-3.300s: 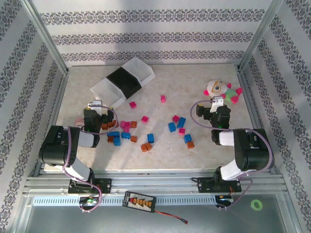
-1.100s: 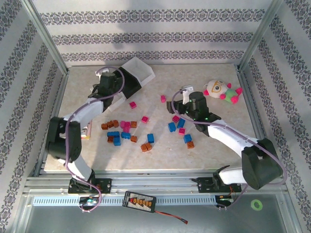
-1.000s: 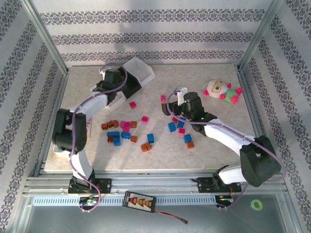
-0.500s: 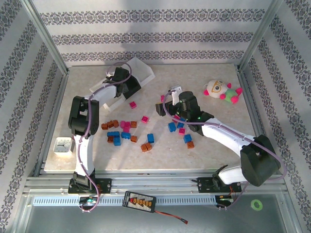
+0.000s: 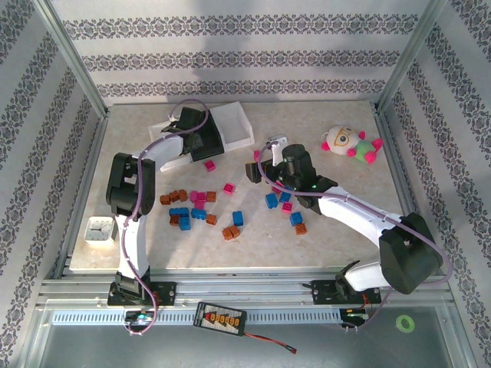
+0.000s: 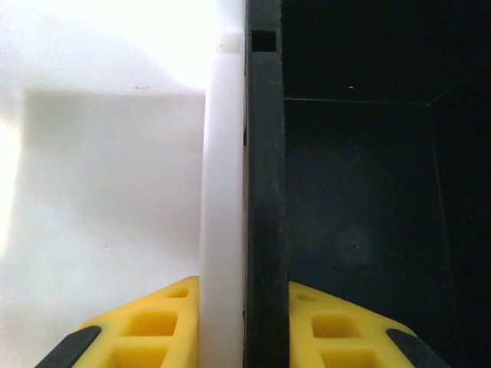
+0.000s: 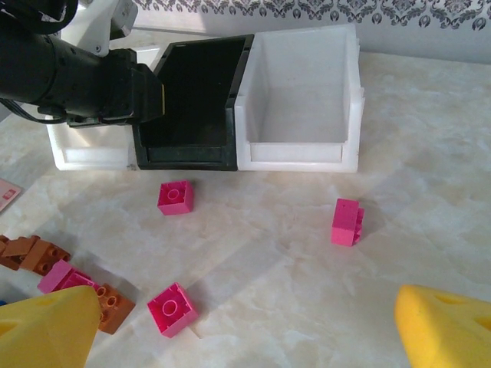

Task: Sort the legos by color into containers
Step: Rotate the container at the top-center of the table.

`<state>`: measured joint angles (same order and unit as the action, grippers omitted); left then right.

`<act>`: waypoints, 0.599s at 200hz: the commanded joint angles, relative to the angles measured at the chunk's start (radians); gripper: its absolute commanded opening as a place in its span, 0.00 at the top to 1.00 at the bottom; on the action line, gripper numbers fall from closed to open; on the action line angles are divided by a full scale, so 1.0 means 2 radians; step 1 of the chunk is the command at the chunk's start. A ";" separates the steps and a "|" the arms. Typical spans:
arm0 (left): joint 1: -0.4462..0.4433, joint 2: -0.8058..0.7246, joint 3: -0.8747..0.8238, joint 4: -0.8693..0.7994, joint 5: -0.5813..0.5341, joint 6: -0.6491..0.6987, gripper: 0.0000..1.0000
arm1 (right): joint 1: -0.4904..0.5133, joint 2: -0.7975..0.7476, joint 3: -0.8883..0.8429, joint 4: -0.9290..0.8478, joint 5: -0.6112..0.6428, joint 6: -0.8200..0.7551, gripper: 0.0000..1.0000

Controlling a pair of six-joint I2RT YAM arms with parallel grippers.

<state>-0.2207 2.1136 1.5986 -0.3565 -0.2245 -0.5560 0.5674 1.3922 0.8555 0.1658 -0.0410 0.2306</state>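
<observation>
Three containers stand in a row at the back left: a white one, a black one and a white one. My left gripper is shut on the joined white wall and black wall, one yellow finger on each side. Pink legos lie in front of the containers. Orange-brown legos and blue legos are scattered mid-table. My right gripper hangs open above the pink legos, holding nothing.
A plush toy lies at the back right. A small white square item sits near the table's left edge. A red-and-white packet corner shows at the left of the right wrist view. Metal frame posts border the table.
My left gripper has shut on the wall between the white and black containers, and the row has swung so its right end sits further right. The right arm has risen and reached out over the middle of the table.
</observation>
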 commanded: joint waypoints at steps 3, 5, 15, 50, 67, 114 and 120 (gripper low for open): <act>-0.008 -0.024 -0.012 -0.009 0.060 0.018 0.86 | -0.007 -0.001 0.004 -0.008 0.035 0.031 0.02; -0.008 -0.024 -0.012 -0.008 0.062 0.020 0.86 | -0.008 -0.001 0.003 -0.009 0.038 0.033 0.02; -0.011 -0.024 -0.012 -0.007 0.068 0.026 0.86 | -0.013 0.000 0.001 -0.014 0.056 0.044 0.02; -0.015 -0.006 0.008 -0.007 0.086 0.035 0.86 | -0.033 0.014 0.000 -0.030 0.057 0.066 0.02; -0.016 0.013 0.032 -0.016 0.100 0.039 0.87 | -0.037 0.025 0.002 -0.031 0.050 0.076 0.02; -0.027 0.069 0.113 -0.052 0.126 0.067 0.86 | -0.038 0.067 0.019 -0.034 0.044 0.088 0.02; -0.028 0.076 0.122 -0.056 0.131 0.071 0.86 | -0.039 0.074 0.023 -0.034 0.044 0.087 0.02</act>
<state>-0.2539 2.2055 1.7672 -0.4015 -0.0929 -0.4423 0.4931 1.4906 0.8570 0.1150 0.0444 0.3763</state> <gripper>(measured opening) 0.242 0.982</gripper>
